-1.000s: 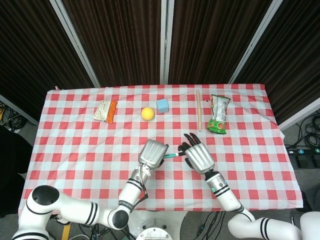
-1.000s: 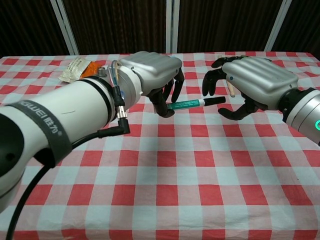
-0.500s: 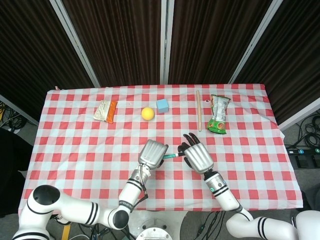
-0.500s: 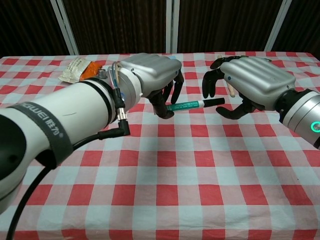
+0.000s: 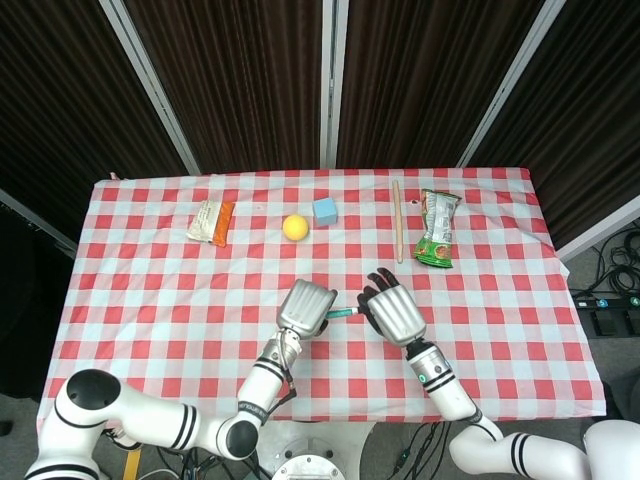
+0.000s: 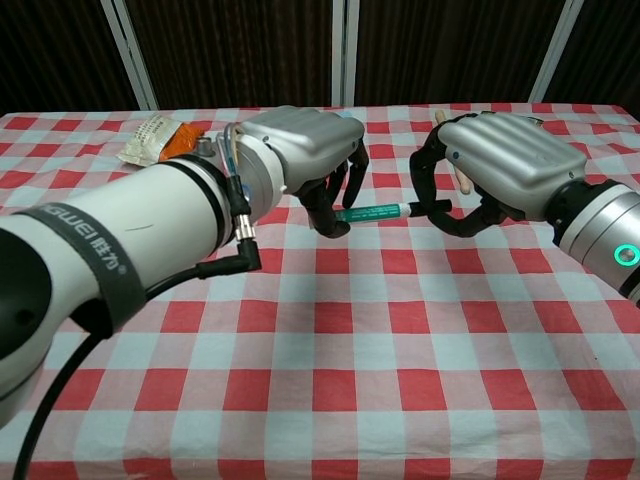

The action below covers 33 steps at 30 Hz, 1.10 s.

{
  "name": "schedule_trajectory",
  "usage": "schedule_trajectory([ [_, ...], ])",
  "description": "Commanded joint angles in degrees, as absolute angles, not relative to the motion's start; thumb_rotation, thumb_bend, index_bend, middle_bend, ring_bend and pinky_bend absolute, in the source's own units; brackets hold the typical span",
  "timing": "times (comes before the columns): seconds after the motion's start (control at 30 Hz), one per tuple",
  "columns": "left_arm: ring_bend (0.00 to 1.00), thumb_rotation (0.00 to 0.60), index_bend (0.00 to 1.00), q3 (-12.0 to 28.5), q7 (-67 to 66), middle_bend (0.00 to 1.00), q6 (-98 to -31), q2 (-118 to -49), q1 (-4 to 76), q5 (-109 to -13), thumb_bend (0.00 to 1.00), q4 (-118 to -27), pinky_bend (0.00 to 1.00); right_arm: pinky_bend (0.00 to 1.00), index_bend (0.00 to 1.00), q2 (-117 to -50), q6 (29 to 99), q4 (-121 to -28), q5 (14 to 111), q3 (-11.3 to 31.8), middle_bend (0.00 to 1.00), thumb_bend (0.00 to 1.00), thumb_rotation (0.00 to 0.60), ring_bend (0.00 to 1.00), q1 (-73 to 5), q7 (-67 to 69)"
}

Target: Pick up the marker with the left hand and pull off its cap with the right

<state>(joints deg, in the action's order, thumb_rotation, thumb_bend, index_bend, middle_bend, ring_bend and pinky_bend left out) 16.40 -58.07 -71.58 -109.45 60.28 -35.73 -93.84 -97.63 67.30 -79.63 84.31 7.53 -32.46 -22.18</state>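
Both hands on marker (image 6: 375, 211): left hand (image 6: 305, 150) grips barrel, right hand (image 6: 500, 158) pinches cap (image 6: 436, 207); pull straight toward 3 o'clock.

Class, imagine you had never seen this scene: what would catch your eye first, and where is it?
Most striking are the two metal hands meeting over the near middle of the red-checked table: the left hand holds a green marker level, while the right hand closes around its black cap. Next, the yellow ball beside a blue cube further back.
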Motion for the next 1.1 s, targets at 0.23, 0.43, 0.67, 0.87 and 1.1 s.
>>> schedule_trajectory([
  [0.23,1.0,0.6,0.56,16.2,-56.7,0.6,-71.9,-108.1,59.6,-36.6,0.33,-94.8,0.96,0.24,0.7,-97.7,69.3,-78.6,85.2,7.5,0.65,0.32,0.6,0.31,-32.1,-21.0],
  [0.43,1.0,0.6,0.56,14.8,-55.4,0.6,-72.9,-105.6,57.8,-37.8,0.33,-95.9,0.96,0.24,0.72,-96.9,71.0,-77.5,85.4,7.1,0.67,0.32,0.6,0.33,-30.9,-19.6],
  [0.67,1.0,0.6,0.56,9.3,-50.1,0.61,-70.8,-104.2,54.1,-42.0,0.33,-91.5,0.96,0.24,0.72,-97.4,70.2,-73.7,83.8,5.9,0.67,0.33,0.6,0.33,-29.5,-17.1],
  [0.87,1.0,0.6,0.56,5.4,-43.3,0.61,-67.9,-104.4,51.5,-48.8,0.33,-84.3,0.96,0.24,0.72,-100.1,68.2,-68.2,82.7,5.5,0.66,0.33,0.6,0.33,-29.5,-14.4],
  [1.1,0.97,0.6,0.46,4.0,-36.8,0.53,-64.8,-104.5,49.0,-53.6,0.23,-79.3,0.94,0.21,0.54,-101.8,64.2,-64.2,81.0,5.5,0.53,0.25,0.6,0.25,-30.4,-13.3],
])
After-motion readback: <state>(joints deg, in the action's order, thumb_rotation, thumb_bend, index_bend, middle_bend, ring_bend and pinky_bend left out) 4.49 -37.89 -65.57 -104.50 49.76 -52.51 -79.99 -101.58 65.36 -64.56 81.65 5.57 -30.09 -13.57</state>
